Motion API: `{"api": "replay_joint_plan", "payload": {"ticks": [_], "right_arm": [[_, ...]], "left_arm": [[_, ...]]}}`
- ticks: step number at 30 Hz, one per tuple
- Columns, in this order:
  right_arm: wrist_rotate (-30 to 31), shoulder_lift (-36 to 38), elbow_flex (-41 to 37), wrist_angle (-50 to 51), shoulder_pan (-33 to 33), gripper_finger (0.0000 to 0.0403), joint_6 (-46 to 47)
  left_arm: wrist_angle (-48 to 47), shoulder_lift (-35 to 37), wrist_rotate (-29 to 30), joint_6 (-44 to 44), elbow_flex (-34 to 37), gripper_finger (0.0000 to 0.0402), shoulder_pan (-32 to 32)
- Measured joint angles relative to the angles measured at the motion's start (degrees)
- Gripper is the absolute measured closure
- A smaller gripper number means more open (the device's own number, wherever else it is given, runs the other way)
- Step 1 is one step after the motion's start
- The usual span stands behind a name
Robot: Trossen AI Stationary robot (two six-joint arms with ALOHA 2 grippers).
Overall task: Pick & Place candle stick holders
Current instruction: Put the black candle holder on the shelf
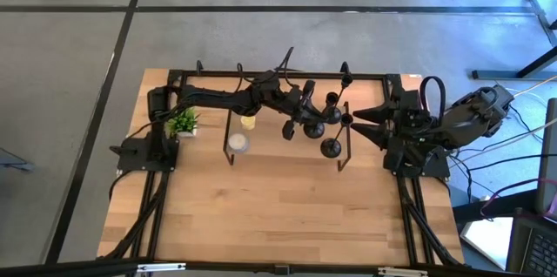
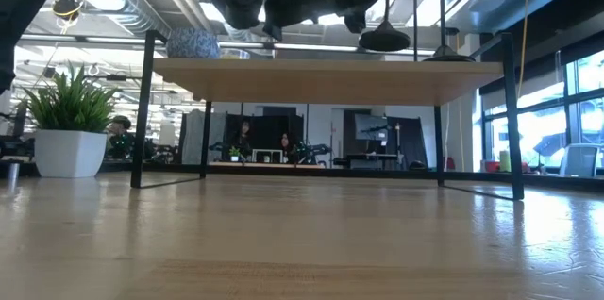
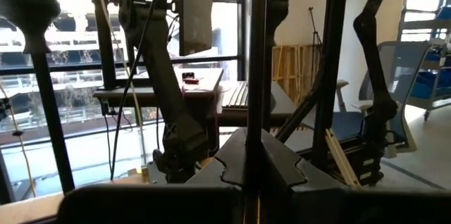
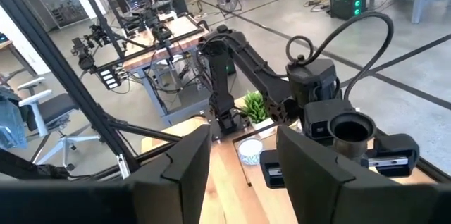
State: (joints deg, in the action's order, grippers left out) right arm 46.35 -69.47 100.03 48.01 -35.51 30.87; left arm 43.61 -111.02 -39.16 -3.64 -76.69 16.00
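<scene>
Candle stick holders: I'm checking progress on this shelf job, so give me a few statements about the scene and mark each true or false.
1. The left gripper is shut on a candle stick holder. True.
2. The right gripper holds a candle stick holder. False: it is open and empty, beside the wooden shelf.
3. Two candle stick holders stand on the wooden shelf. True.
4. The potted plant sits on top of the shelf. False: it stands on the table, left of the shelf.
</scene>
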Motion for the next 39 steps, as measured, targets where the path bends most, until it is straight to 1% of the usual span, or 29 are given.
{"api": "replay_joint_plan", "payload": {"ticks": [10,15,21,27,34,39], "right_arm": [[-1.50,-0.26,0.00,0.00,0.00,0.0235,0.05],[-2.13,-0.26,0.00,-0.39,0.00,0.0235,0.22],[-2.26,-0.26,0.00,-0.41,-0.34,0.0235,0.48],[-3.55,-0.26,0.00,-0.41,-0.33,0.0236,0.83],[-3.55,-0.26,0.00,-0.41,-0.33,0.0236,0.85],[-3.53,-0.26,0.00,-0.41,-0.33,0.0236,0.83]], "left_arm": [[0.30,-1.03,0.17,0.29,-0.04,0.0392,-0.03],[1.67,-2.97,2.27,-1.46,-0.04,0.0392,0.01],[1.77,-3.19,4.08,-1.80,-0.04,0.0392,0.39],[0.49,-3.19,4.24,-3.10,-0.04,0.0385,1.02],[-0.15,-3.20,4.26,-2.81,-0.04,0.0392,0.96],[-0.93,-3.19,4.15,-3.03,-0.04,0.0386,0.93]]}}
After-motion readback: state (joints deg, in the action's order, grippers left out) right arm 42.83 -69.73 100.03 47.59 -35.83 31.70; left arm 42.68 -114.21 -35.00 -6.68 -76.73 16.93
